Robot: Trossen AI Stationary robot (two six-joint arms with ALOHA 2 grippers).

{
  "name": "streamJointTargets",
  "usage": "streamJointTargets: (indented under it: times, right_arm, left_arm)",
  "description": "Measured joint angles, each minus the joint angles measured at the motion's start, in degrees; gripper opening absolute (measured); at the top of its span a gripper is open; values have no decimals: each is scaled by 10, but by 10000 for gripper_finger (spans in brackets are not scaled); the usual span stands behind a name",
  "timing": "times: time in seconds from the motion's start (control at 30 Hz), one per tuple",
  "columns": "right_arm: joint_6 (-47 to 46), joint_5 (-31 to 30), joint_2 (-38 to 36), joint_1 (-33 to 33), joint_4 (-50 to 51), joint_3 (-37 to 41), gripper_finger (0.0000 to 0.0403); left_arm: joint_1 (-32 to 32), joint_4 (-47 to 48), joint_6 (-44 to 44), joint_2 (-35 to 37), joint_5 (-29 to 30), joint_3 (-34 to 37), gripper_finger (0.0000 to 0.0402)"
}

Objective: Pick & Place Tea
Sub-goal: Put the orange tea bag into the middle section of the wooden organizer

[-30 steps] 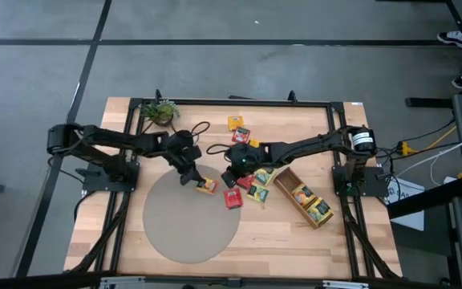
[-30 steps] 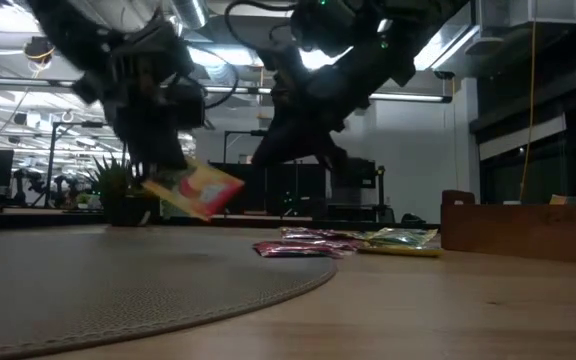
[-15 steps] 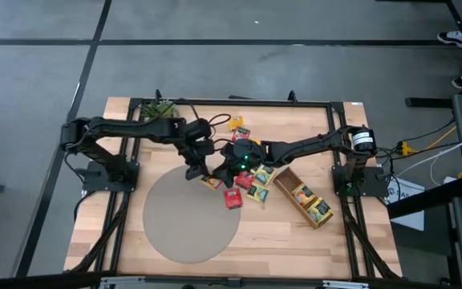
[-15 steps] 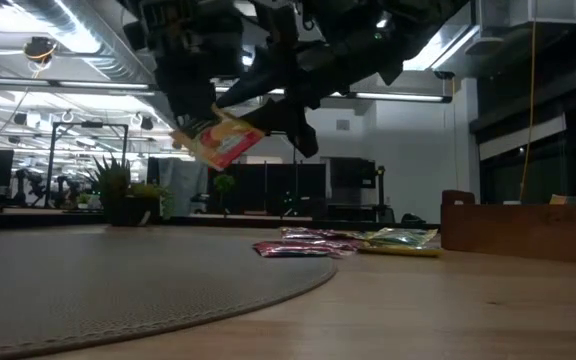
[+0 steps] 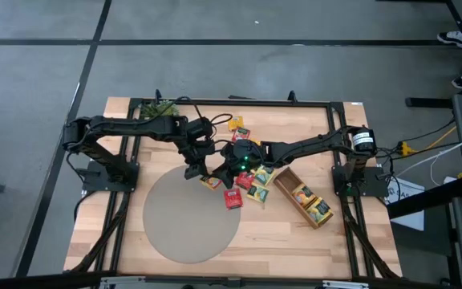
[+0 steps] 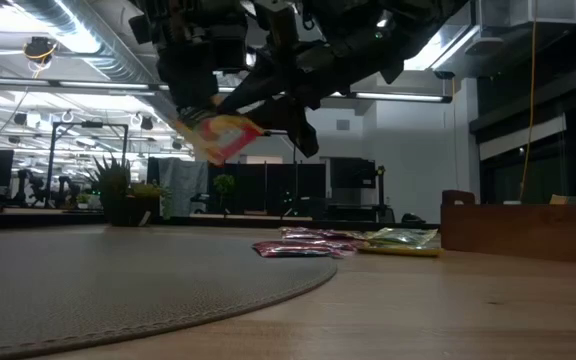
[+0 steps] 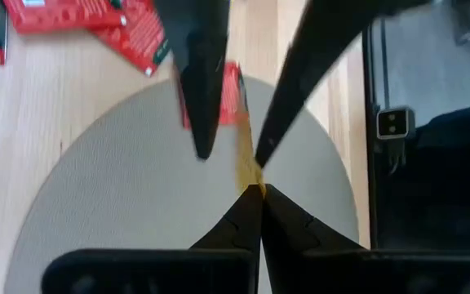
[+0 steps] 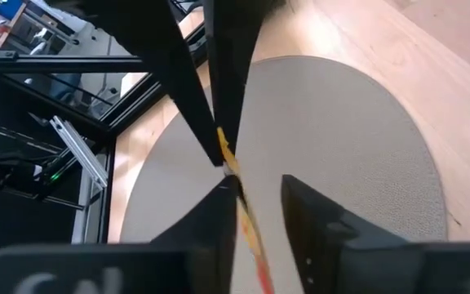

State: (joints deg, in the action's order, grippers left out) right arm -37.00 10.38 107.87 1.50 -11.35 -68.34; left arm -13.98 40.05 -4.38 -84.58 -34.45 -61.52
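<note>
A red-and-yellow tea sachet (image 5: pixel 209 183) hangs in the air over the far right edge of the round grey mat (image 5: pixel 184 221). My left gripper (image 7: pixel 255 192) is shut on it. My right gripper (image 8: pixel 259 181) comes from the right with its fingers apart, one on either side of the same sachet (image 8: pixel 249 222). In the low view the sachet (image 6: pixel 220 137) is well above the table, tilted. More sachets lie flat in a loose heap (image 5: pixel 251 178) on the wood beside the mat. My left gripper pinches the sachet's yellow edge (image 7: pixel 246 169) between its two fingertips, slanting down from the far left. The sachet is lifted clear and hangs tilted beyond the fingers. My right gripper's one finger (image 8: pixel 215 219) lies right along the sachet; I cannot tell whether it touches.
A long wooden tray (image 5: pixel 289 178) with sachets in it lies slantwise at the right. A red sachet (image 5: pixel 233 198) lies at the mat's edge, and two more (image 5: pixel 239 128) lie toward the far edge. A potted plant (image 5: pixel 160 109) stands at the far left.
My left gripper has risen from the mat and gone toward the table's right edge, turning as it went, with the sachet lifted clear. It has come up to my right gripper, whose fingers now stand around the sachet. Both have kept almost still over the last half second.
</note>
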Motion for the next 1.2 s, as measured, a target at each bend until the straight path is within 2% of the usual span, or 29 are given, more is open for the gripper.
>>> streamJointTargets:
  times: [0.27,0.37,0.47,0.6,0.8,0.93,1.1,1.2]
  right_arm:
    - [15,18,0,0,-5,0,8]
    - [13,21,0,0,-5,0,7]
    - [11,21,0,0,-4,0,4]
    - [-14,35,0,-3,2,1,4]
    - [-33,38,0,-28,5,3,3]
    - [-48,19,0,-41,8,3,3]
    - [-56,-8,0,-51,11,3,3]
    - [-59,-22,0,-51,16,3,3]
  left_arm:
    - [0,1,7,0,3,0,2]
    - [0,1,7,0,7,0,6]
    - [0,2,7,0,35,0,17]
    - [-15,12,6,9,20,0,44]
    - [-40,11,6,64,21,27,83]
    - [-45,-62,-32,121,31,75,95]
    - [-46,-234,-134,203,38,175,97]
    - [-44,-338,-205,249,69,243,98]
